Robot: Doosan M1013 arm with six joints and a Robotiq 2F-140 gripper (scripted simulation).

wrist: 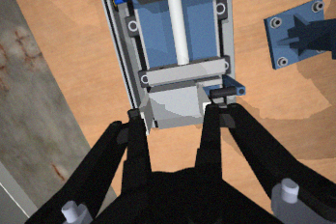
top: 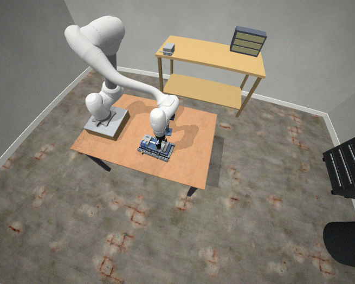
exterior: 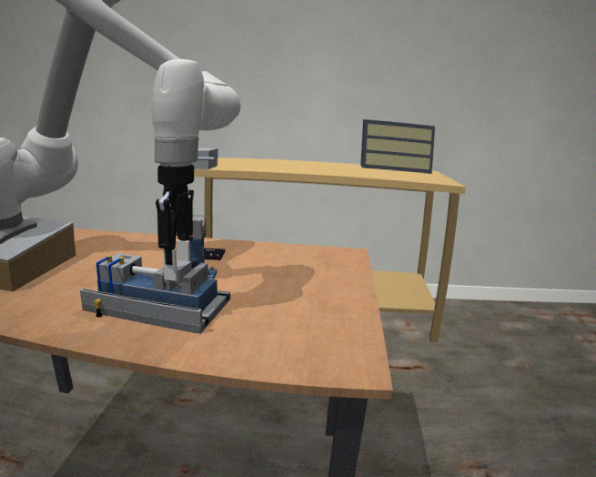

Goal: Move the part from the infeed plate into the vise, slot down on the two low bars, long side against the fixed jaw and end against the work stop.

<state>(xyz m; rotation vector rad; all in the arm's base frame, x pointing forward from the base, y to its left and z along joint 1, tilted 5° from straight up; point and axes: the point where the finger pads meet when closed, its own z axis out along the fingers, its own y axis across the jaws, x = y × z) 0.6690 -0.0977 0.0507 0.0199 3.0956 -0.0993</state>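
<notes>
The white arm [exterior: 107,23] bends over and points straight down, and its black gripper [wrist: 174,111] squeezes the grey part [wrist: 176,107]

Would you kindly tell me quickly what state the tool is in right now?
Tool: closed on the grey part, held over the vise between its jaws.
</notes>
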